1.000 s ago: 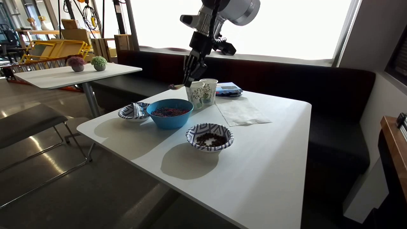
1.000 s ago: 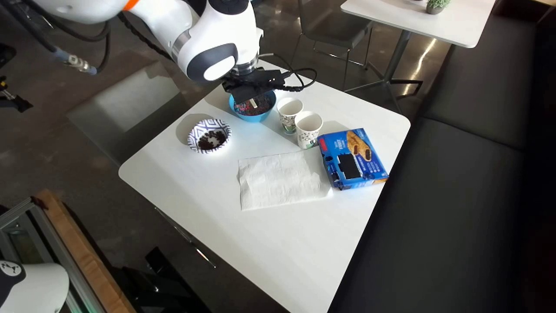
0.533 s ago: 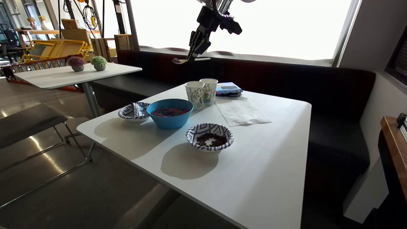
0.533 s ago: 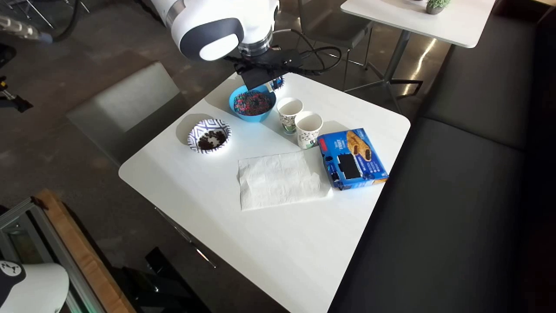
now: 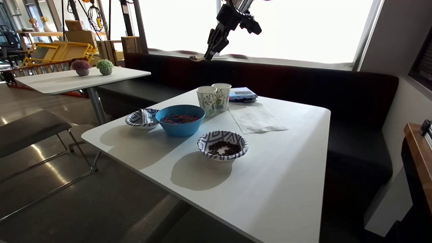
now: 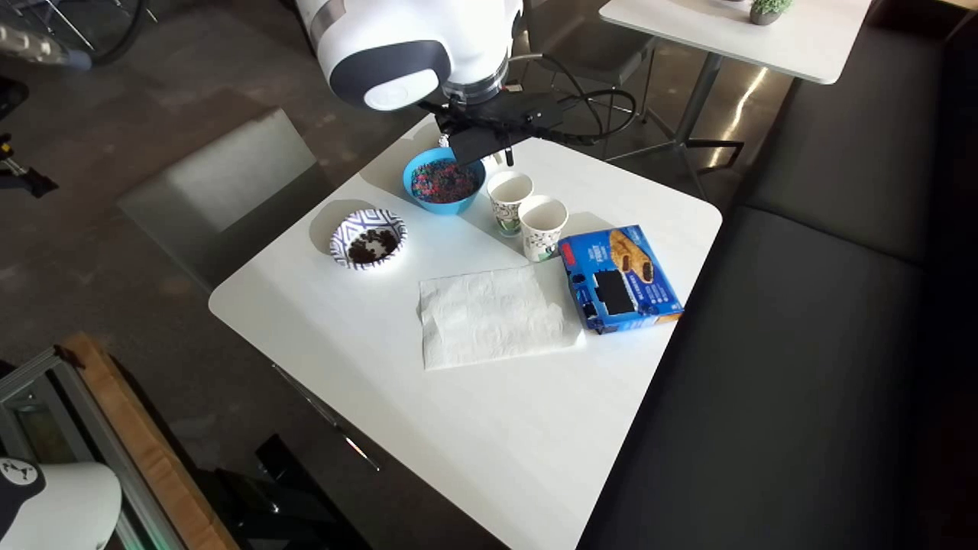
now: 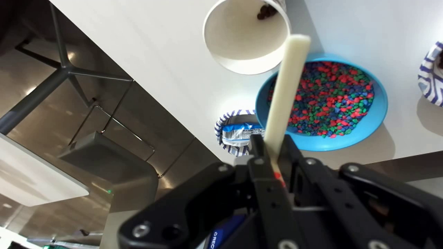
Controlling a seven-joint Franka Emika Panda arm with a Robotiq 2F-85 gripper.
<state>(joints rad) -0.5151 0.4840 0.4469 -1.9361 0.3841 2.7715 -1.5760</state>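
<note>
My gripper (image 7: 272,145) is shut on a pale spoon (image 7: 285,90), its handle running up between the fingers in the wrist view. In an exterior view the spoon (image 5: 196,58) is held high above the table, roughly level, with small coloured bits in its bowl. Below it are two patterned paper cups (image 5: 206,103); one cup (image 7: 242,34) shows a few brown bits inside in the wrist view. Close by stands a blue bowl (image 7: 379,114) full of red, green and blue bits. A patterned bowl (image 6: 368,225) holds dark brown bits.
Beside the blue bowl, another patterned bowl (image 5: 133,123) holds a silver-blue wrapper (image 7: 240,134). A paper towel (image 6: 497,321) lies flat near a blue box (image 6: 649,286). The white table (image 5: 276,189) borders a dark bench (image 6: 787,382).
My gripper has risen with the spoon from near the cups to well above them. In an exterior view the arm has swung right, uncovering the blue bowl. Everything on the table stays put.
</note>
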